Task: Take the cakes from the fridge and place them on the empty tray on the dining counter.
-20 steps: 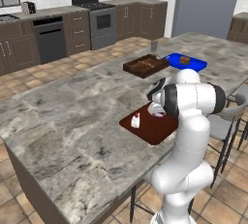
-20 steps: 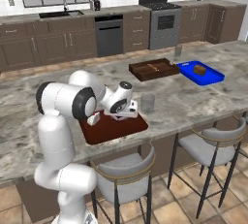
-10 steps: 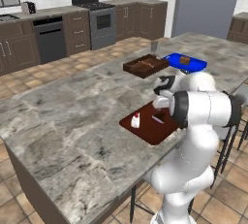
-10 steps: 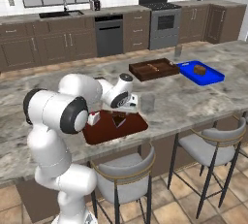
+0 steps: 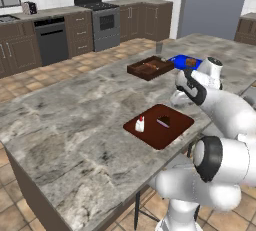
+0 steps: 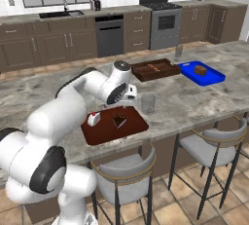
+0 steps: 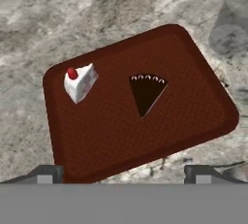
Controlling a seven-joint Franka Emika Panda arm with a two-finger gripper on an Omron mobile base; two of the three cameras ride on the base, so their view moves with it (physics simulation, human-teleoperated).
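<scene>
Now both cakes, the white piece [image 7: 80, 82] and the chocolate wedge [image 7: 147, 92], lie apart on the reddish-brown tray [image 7: 193, 97] on the dining counter [image 5: 65, 140], the gripper [image 7: 123, 172] above them spread wide, evidently its delivery made.

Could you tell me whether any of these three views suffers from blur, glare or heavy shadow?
Left base view: even light, slightly soft render, no glare on the dining counter. Right base view: stools cast no visible floor shadows. Hand view: the cakes and the tray read sharp, without glare.
</scene>
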